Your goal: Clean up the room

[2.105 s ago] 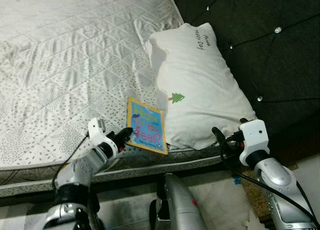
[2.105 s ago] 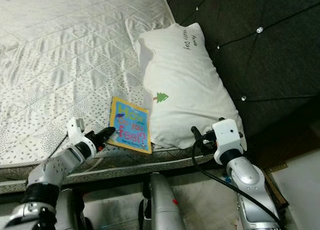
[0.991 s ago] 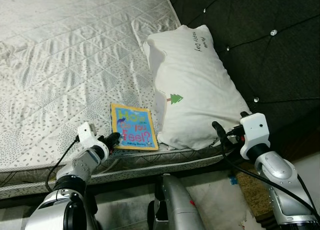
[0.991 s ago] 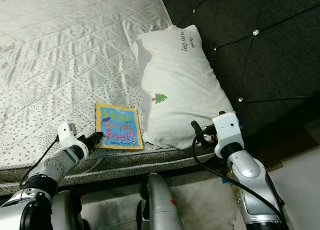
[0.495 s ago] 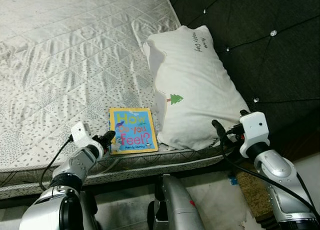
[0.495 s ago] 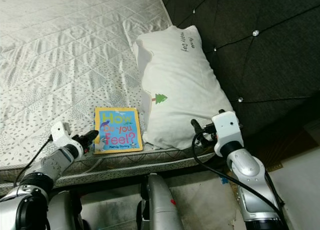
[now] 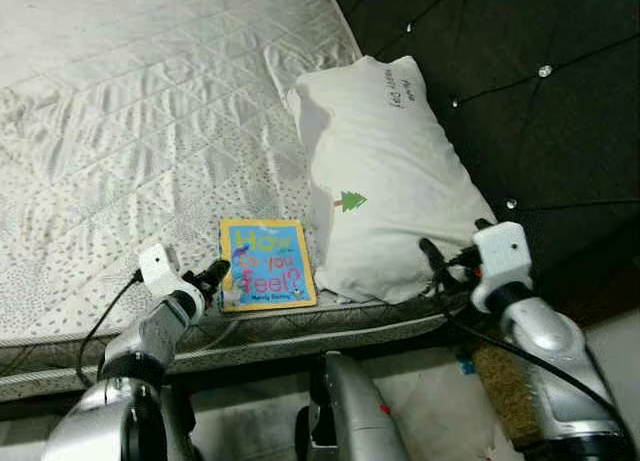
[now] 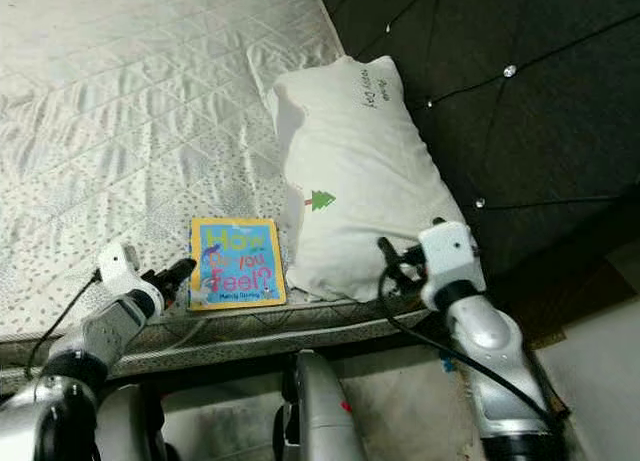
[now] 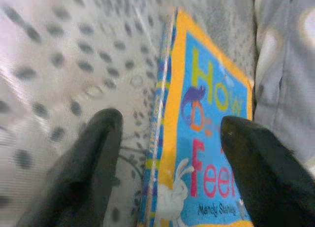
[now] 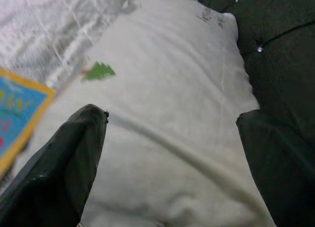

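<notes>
A picture book (image 7: pixel 266 263) with a yellow border and blue cover lies flat on the white quilted mattress (image 7: pixel 130 131), near its front edge. My left gripper (image 7: pixel 215 275) is at the book's left edge. In the left wrist view it (image 9: pixel 171 122) is open, with that edge of the book (image 9: pixel 206 153) between its fingers. A white pillow (image 7: pixel 390 181) with a small green tree print lies just right of the book. My right gripper (image 7: pixel 435 261) hovers open at the pillow's near end, and the pillow (image 10: pixel 172 89) spans the gap between its fingers.
A dark tufted headboard (image 7: pixel 520 71) rises right of the pillow. The mattress's front edge (image 7: pixel 260 331) runs just below both grippers. Below it are my own body (image 7: pixel 350 411) and a brown mat (image 7: pixel 495 376) on the floor.
The book moved left, away from the pillow, and turned from tilted to square with the bed edge. My left gripper drew back left with it. The right arm barely moved.
</notes>
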Motion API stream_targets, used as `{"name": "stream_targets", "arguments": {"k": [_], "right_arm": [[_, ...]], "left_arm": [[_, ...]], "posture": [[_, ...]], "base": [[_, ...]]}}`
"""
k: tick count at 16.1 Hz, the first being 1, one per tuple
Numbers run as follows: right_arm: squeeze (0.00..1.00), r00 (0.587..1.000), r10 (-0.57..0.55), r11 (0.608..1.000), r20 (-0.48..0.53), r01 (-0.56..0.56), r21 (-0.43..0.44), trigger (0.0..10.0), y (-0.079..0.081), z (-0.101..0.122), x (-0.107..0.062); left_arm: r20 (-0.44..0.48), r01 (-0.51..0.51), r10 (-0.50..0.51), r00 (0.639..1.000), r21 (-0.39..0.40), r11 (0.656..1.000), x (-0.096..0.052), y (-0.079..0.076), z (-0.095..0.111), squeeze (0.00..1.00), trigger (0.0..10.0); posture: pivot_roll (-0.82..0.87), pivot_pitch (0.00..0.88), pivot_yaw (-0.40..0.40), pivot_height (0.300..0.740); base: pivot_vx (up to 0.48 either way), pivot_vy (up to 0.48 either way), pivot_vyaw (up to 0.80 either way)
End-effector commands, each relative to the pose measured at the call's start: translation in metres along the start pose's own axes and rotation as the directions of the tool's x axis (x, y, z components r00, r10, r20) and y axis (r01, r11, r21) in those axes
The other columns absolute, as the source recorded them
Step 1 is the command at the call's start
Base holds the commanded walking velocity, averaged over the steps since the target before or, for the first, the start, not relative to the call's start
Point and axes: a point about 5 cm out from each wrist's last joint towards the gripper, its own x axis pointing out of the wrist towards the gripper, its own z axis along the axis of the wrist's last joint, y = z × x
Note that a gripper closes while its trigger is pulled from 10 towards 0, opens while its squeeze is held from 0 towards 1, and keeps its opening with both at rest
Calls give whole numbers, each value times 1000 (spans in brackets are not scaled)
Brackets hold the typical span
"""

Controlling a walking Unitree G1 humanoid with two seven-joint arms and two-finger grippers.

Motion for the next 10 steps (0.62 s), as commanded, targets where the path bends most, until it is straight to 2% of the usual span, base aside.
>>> {"name": "stream_targets", "arguments": {"k": [1,3,4,6,7,9,10], "right_arm": [[0,1000,-8,1000,-9,9,9,10000,0,-4,0],[0,1000,12,998,-1,-12,57,10000,16,-5,6],[0,1000,7,991,0,-7,132,10000,27,-5,12],[0,1000,7,980,-25,-2,199,10000,34,-8,18],[0,999,15,973,-31,-7,229,10000,40,-9,23],[0,999,34,964,-14,-29,263,10000,49,-7,31],[0,999,33,954,0,-32,298,10000,53,-3,40]], "left_arm": [[7,-9,9,1000,16,1000,-3,1,-4,1000,10000],[67,14,-13,998,-18,1000,-16,3,-1,1000,10000],[141,9,-16,990,48,999,-35,3,2,1000,10000],[194,-8,-13,981,106,994,-53,-2,4,1000,10000],[243,-32,-14,970,183,983,-66,-6,8,1000,10000],[329,-67,-36,943,298,952,-82,-16,15,1000,10000],[358,-83,-42,933,327,941,-82,-19,17,1000,10000]], "posture": [[-167,116,-190,607],[-120,101,-165,607],[-93,91,-155,607],[-59,76,-136,607],[-39,63,-125,607],[-7,31,-113,607],[10,0,-104,607]], "base": [[0,0,0],[0,0,0],[0,0,0],[0,0,0],[0,0,0],[0,0,0],[0,0,0]]}}
